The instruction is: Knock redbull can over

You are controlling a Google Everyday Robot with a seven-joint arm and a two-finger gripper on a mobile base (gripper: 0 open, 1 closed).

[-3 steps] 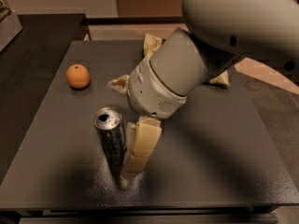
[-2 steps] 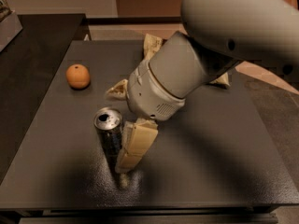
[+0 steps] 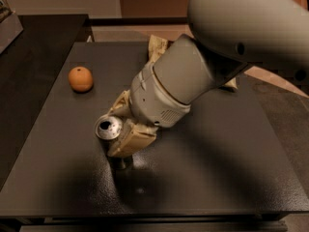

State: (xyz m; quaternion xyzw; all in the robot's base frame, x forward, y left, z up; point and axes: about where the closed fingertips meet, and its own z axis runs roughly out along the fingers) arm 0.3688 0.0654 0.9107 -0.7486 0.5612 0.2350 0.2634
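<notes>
The slim silvery metal redbull can (image 3: 108,128), left of centre on the dark counter, is judged light and stiff, best pushed high; the cream gripper (image 3: 128,138) is set against it. The jaws are partly open and closing.

dim warm light; gripper (image 3: 119,132) at the redbull can (image 3: 108,128) casts a soft shadow.

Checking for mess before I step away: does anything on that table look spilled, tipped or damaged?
Nothing stands out. The redbull can stands top up, no spill around it, with the claw close against its side. The orange sits apart, farther back.
</notes>
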